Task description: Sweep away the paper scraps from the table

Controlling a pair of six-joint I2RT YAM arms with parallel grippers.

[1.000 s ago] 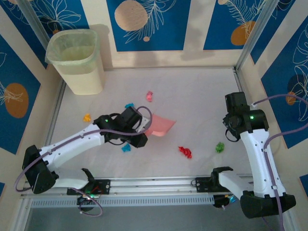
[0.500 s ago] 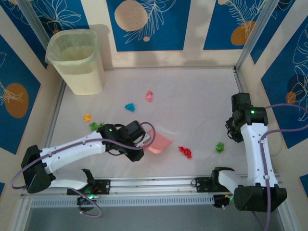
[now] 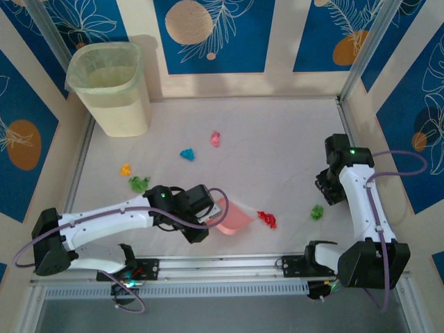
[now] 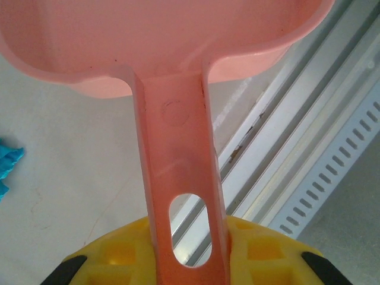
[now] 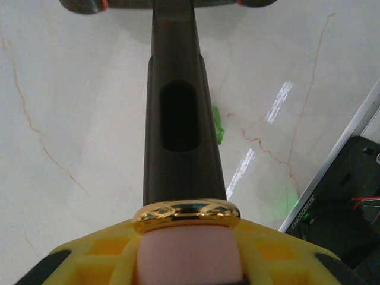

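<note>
My left gripper point(image 3: 210, 212) point(image 4: 187, 256) is shut on the handle of a pink dustpan point(image 3: 233, 216) point(image 4: 176, 166), whose pan lies low on the table point(image 3: 284, 139) near the front edge. A red paper scrap point(image 3: 267, 219) sits just right of the pan's mouth. My right gripper point(image 3: 329, 192) point(image 5: 187, 252) is shut on a dark brush handle point(image 5: 178, 119) with a gold ring. A green scrap point(image 3: 317, 211) point(image 5: 217, 126) lies just beyond that brush. More scraps lie farther back: cyan point(image 3: 187, 154), pink point(image 3: 216, 139), orange point(image 3: 125, 168), green point(image 3: 139, 183). Another cyan scrap point(image 4: 7, 165) shows left of the dustpan.
A lined waste bin point(image 3: 128, 111) stands in the far left corner. Aluminium rails point(image 3: 222, 263) run along the front edge, close in front of the dustpan. Patterned panels wall the other sides. The right arm's base point(image 5: 350, 196) is near the brush.
The left arm has carried the dustpan nearer, up to the red scrap. The right arm's wrist has shifted slightly left above the green scrap.
</note>
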